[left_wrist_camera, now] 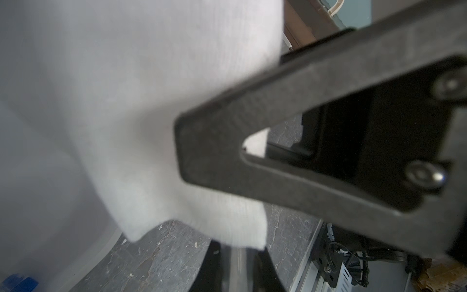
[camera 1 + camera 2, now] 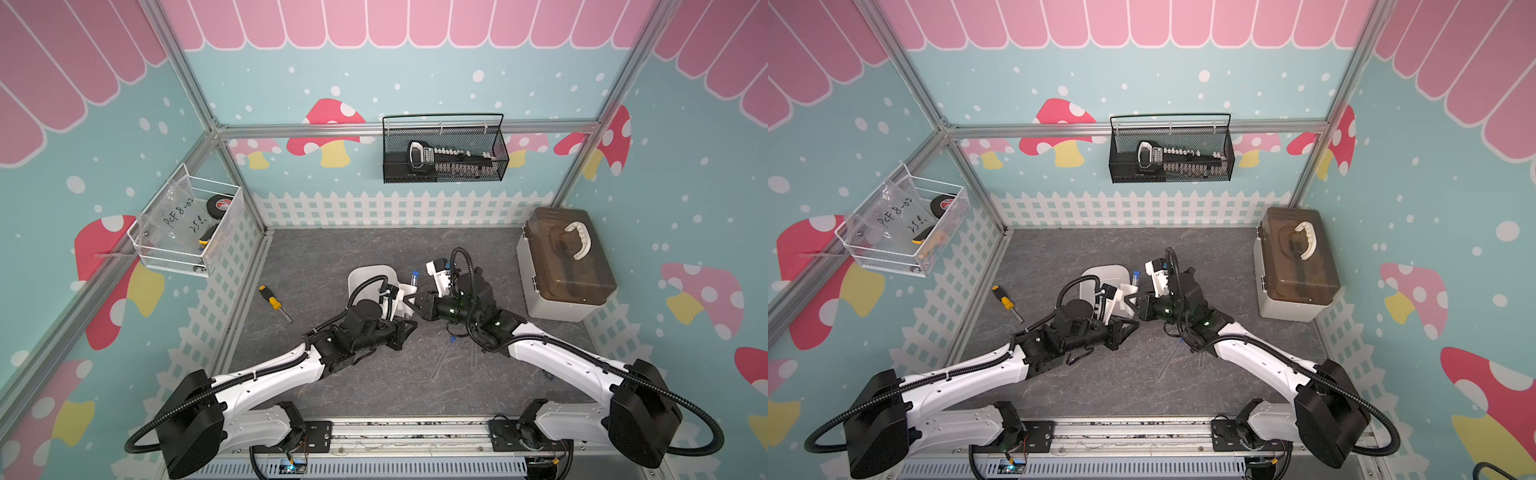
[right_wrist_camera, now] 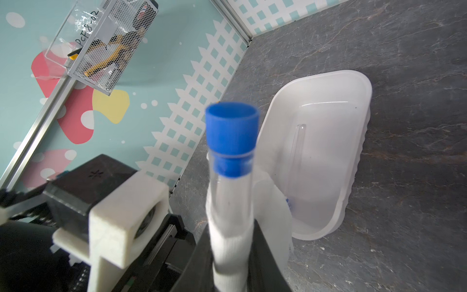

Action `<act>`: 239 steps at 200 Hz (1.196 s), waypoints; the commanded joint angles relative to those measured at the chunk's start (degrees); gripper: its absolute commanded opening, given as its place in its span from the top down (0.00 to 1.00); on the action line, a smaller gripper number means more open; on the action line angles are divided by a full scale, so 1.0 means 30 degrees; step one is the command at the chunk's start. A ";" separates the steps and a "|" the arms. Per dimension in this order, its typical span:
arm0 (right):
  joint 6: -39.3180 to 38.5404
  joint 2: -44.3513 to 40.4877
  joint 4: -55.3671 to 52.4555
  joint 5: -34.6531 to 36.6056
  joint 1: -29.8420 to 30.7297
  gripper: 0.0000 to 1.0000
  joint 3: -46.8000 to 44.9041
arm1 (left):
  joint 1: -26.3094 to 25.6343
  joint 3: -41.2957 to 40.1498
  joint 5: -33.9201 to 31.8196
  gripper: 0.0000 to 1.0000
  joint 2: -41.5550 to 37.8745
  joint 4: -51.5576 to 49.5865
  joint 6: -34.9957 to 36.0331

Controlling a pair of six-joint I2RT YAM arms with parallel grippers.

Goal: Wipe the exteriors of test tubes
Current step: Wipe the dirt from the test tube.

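Tubes on table: blue-capped loose tube (image 2: pixel 441 360) and fainter loose tube (image 2: pixel 474 356) lie flat on my grey table (image 2: pixel 374 386), just beside my right forearm and apart from each other.
Left claw (image 1: pixel 237 249): fingers nearly closed, with the held tube's lower end between them. The lower edge of the white cloth (image 1: pixel 113 113) meets their tips.
Right claw (image 3: pixel 232 225): pinching the held test tube (image 3: pixel 231 187) where the cloth wraps it, with one dark finger on each side.
Held test tube: raised off the table between my claws, its blue cap (image 3: pixel 232 129) clear of the cloth.
Screwdriver (image 2: pixel 274 303): yellow-and-black handle, flat on the table, well apart to my left.
White tray (image 2: pixel 374 272): just beyond my claws. One tray tube (image 3: pixel 297 149) lies inside it.
Brown-lidded box (image 2: pixel 565 270): far right of the table, with a white carrying handle (image 2: pixel 577 239) on its lid.
Baskets: white wire basket (image 2: pixel 187 224) on the left wall, black wire basket (image 2: pixel 444 149) on the back wall.
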 commanded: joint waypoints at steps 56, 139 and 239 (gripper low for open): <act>0.1621 -0.0759 0.1305 0.1314 0.1238 0.79 -0.2612 | 0.0093 0.0717 -0.0140 0.92 -0.0197 -0.0603 0.1040; 0.0503 0.0484 0.0802 0.1470 0.0106 0.80 -0.0360 | 0.0027 0.0107 0.0389 0.92 -0.0268 -0.0514 0.0521; -0.0103 0.0737 -0.0334 0.0348 -0.0762 0.79 0.0475 | 0.0005 0.0205 0.0072 0.92 -0.0300 -0.0512 0.0721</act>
